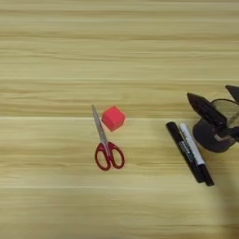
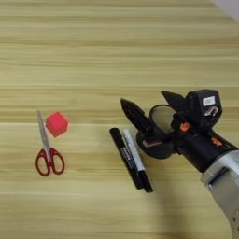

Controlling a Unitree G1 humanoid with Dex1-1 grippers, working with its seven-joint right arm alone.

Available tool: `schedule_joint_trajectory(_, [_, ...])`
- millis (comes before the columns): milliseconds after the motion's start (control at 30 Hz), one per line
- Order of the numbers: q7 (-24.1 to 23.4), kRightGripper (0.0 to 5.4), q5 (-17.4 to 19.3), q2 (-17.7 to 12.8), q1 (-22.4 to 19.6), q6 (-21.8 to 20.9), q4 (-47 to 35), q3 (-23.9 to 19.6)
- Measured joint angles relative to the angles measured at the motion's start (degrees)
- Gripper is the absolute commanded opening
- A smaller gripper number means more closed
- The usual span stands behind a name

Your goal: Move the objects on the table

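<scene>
Silver forearm [image 2: 223, 186]: enters from the lower right corner, nearest the viewer, rising toward the black wrist housing with orange marks.
Black marker [image 2: 126, 158]: lies flat on the tabletop, slanting from upper left to lower right, touching the white marker along its length.
White-barrelled marker [image 2: 135, 158]: lies just right of the black one, parallel to it, black cap at the near end.
Red-handled scissors [image 1: 105, 144]: flat on the tabletop, well left of the markers, red loops toward the viewer, closed silver blades pointing away.
Small red cube [image 1: 113, 117]: just right of the scissor blades near their tip, close beside them; cannot tell whether touching.
Tool [image 2: 147, 105]: fingers spread wide apart, gripping nothing, just right of and a little beyond the markers' far ends; the longer black finger [image 2: 135, 115] points up-left close to the marker tips, apart from them.
Containers: a black pen cup just right of the markers, between the tool's fingers; all four things rest directly on the wood.
Tabletop [image 1: 116, 56]: light yellowish wood grain with long horizontal streaks.
</scene>
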Motion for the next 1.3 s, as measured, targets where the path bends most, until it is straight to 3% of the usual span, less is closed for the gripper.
schedule_joint_trajectory(467, [0.77, 5.38, -1.96, 1.05, 3.66, -3.07, -0.96, 7.42])
schedule_joint_trajectory(833, [1.18, 5.38, -6.26, 2.50, 5.43, -6.27, 4.26, 12.67])
schedule_joint_trajectory(1300, [2.09, 5.38, -10.39, 4.07, 5.54, -9.85, 13.44, 15.75])
